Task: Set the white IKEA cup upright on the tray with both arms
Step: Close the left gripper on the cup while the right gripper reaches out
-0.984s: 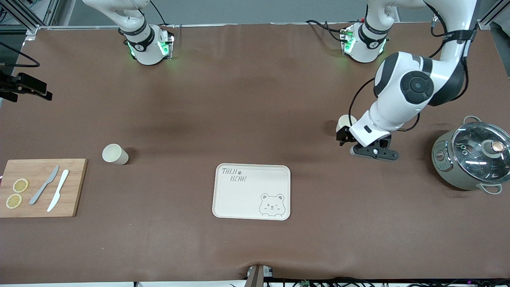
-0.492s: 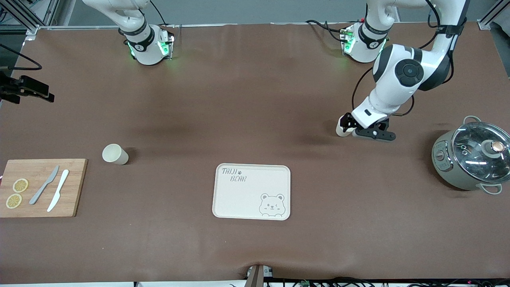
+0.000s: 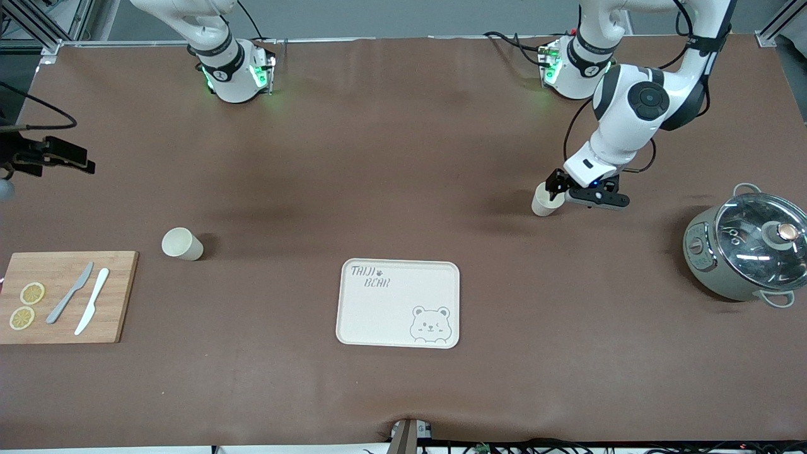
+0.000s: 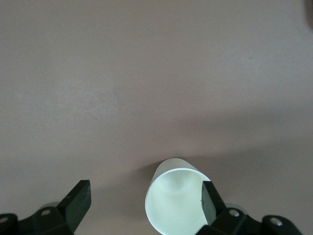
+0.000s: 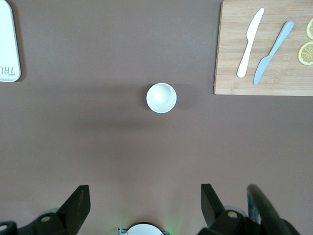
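A white cup (image 3: 541,205) stands upright on the brown table toward the left arm's end. My left gripper (image 3: 553,189) is open a little above its rim. In the left wrist view one finger (image 4: 207,199) overlaps the mouth of this cup (image 4: 173,203), and the other finger (image 4: 79,195) stands well clear of it. A second white cup (image 3: 181,244) stands upright beside the cutting board and also shows in the right wrist view (image 5: 161,97). The cream bear tray (image 3: 398,302) is bare. My right gripper (image 5: 144,192) is open and empty, high over the right arm's end (image 3: 66,157).
A wooden cutting board (image 3: 66,296) with two knives and lemon slices lies at the right arm's end. A grey pot with a glass lid (image 3: 747,250) stands at the left arm's end. The tray's edge (image 5: 7,44) shows in the right wrist view.
My left arm has folded back toward its base and brought its gripper down to just above the cup. My right gripper has shifted slightly. The cups and the tray have not moved.
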Controlling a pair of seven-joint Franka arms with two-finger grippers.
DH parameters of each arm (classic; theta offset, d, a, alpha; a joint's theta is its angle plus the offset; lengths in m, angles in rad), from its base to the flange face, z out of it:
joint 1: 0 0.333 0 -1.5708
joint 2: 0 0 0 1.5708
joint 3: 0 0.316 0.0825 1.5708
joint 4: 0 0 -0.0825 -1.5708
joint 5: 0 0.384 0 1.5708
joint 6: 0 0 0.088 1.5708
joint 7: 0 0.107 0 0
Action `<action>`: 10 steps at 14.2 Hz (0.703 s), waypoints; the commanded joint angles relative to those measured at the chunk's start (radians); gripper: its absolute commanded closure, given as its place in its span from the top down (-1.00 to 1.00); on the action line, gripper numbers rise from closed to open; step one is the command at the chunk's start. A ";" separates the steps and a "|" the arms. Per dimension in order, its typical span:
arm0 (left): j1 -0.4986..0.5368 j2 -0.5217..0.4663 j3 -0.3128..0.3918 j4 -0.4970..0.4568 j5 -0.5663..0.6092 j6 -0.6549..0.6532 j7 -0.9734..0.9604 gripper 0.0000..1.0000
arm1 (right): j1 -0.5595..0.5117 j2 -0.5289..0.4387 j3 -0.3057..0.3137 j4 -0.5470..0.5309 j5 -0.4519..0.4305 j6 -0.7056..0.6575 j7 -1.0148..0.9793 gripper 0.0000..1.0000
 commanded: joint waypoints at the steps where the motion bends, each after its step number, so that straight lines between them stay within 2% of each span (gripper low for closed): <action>1: 0.000 -0.017 -0.004 -0.062 -0.017 0.076 0.025 1.00 | -0.007 0.032 0.012 0.024 0.016 -0.006 0.001 1.00; 3: -0.002 -0.005 -0.004 -0.074 -0.017 0.103 0.025 1.00 | 0.005 0.076 0.013 0.039 0.010 -0.019 0.001 1.00; 10: -0.002 0.090 -0.009 -0.074 -0.017 0.208 0.025 1.00 | 0.002 0.090 0.012 0.044 0.001 -0.019 -0.002 1.00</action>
